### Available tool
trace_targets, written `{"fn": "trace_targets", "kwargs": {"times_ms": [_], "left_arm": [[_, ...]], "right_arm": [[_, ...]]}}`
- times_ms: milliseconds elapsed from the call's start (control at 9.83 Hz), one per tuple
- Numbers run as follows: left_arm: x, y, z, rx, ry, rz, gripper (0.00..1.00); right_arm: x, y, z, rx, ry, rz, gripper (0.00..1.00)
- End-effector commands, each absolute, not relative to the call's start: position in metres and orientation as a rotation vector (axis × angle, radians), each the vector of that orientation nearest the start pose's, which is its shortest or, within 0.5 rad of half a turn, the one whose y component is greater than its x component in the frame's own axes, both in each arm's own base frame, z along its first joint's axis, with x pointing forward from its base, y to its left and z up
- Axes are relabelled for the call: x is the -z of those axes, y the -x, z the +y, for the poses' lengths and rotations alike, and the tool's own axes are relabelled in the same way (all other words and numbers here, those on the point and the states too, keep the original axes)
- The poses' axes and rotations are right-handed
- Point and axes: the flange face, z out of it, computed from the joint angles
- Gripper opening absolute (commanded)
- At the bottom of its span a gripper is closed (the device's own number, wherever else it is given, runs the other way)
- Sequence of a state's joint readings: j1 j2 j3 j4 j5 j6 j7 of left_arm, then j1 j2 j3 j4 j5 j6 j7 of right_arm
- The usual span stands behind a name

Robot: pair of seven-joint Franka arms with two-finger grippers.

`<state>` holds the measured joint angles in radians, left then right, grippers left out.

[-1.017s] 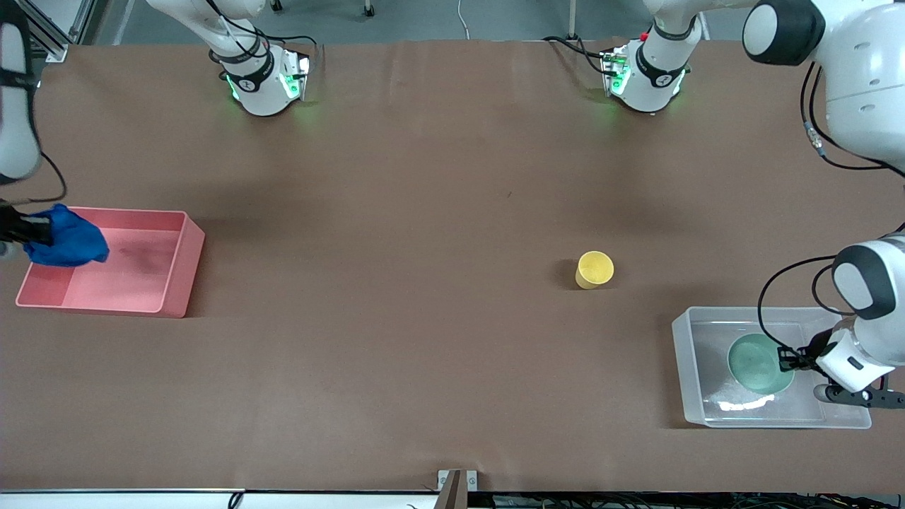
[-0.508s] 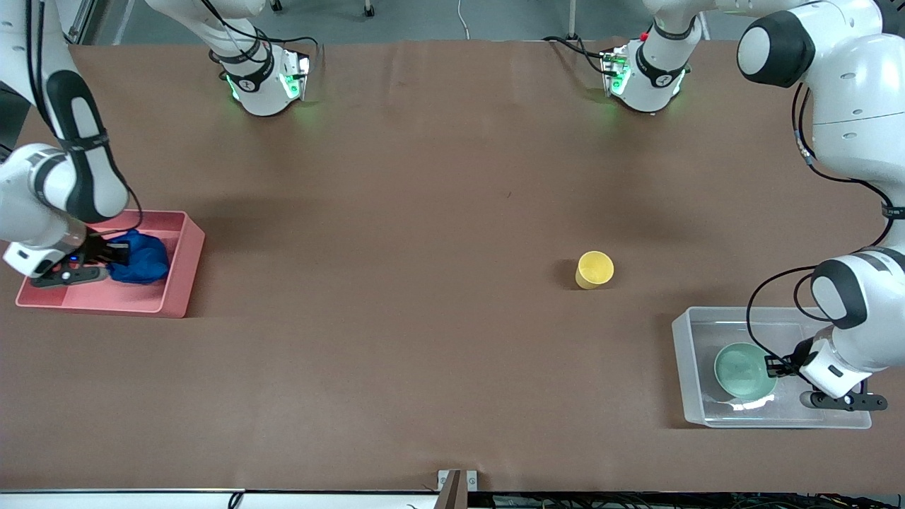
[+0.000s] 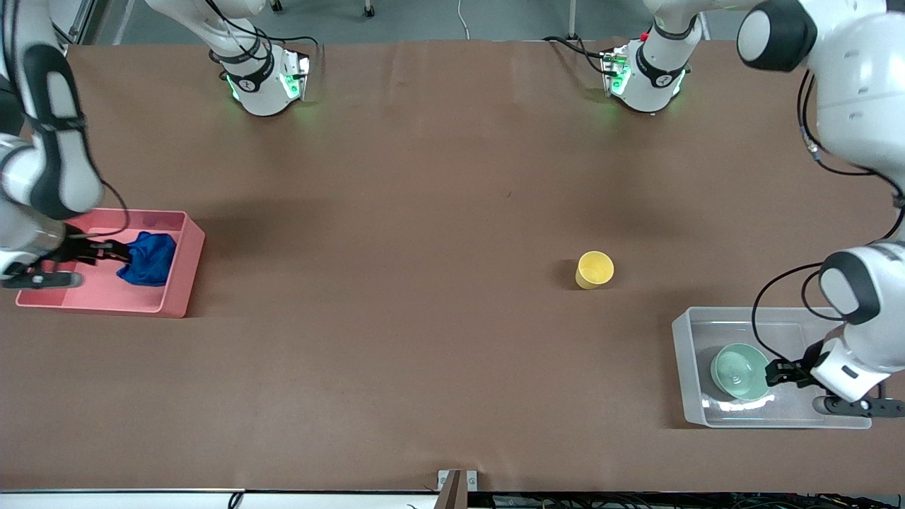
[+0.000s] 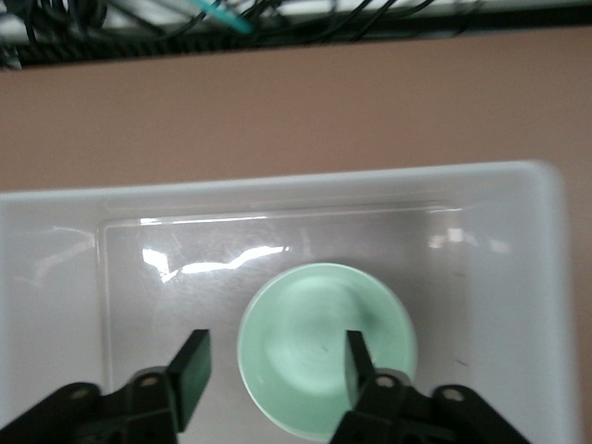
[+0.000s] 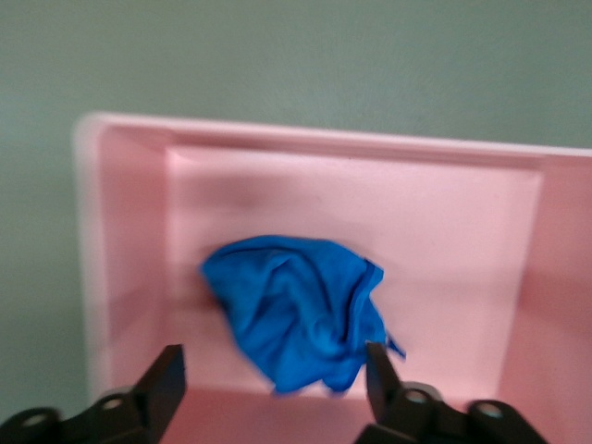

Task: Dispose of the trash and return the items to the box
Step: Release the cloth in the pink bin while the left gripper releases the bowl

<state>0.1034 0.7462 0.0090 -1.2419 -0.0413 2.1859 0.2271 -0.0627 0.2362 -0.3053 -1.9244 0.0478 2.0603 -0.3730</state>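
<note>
The blue fabric trash (image 3: 150,258) lies in the pink bin (image 3: 177,279); it shows loose in the right wrist view (image 5: 296,310). My right gripper (image 3: 106,251) is open over the pink bin, beside the fabric, jaws spread wide and empty (image 5: 274,375). The mint-green bowl (image 3: 739,371) sits in the clear box (image 3: 689,367), also in the left wrist view (image 4: 324,342). My left gripper (image 3: 781,372) is open over the box beside the bowl, not gripping it (image 4: 274,365). The yellow cup (image 3: 594,269) stands on the table, farther from the front camera than the box.
The brown table mat (image 3: 424,212) lies between the two bins. Both arm bases stand along the edge farthest from the front camera.
My right gripper let go of the blue fabric, which now lies in the pink bin, and drew back. My left gripper released the bowl in the clear box and drew back slightly.
</note>
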Motion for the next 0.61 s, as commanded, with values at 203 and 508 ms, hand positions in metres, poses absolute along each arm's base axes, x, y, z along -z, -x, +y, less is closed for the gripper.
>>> {"fn": "trace_targets", "kwargs": {"times_ms": [203, 508], "left_arm": [[-0.395, -0.663, -0.006, 0.149, 3.161, 0.253, 0.89], [-0.361, -0.596, -0.081, 0.048, 3.198, 0.226, 0.89]], "right_arm": [[-0.570, -0.567, -0.146, -0.170, 3.076, 0.276, 1.00], [-0.651, -0.524, -0.103, -0.038, 3.127, 0.199, 1.00]]}}
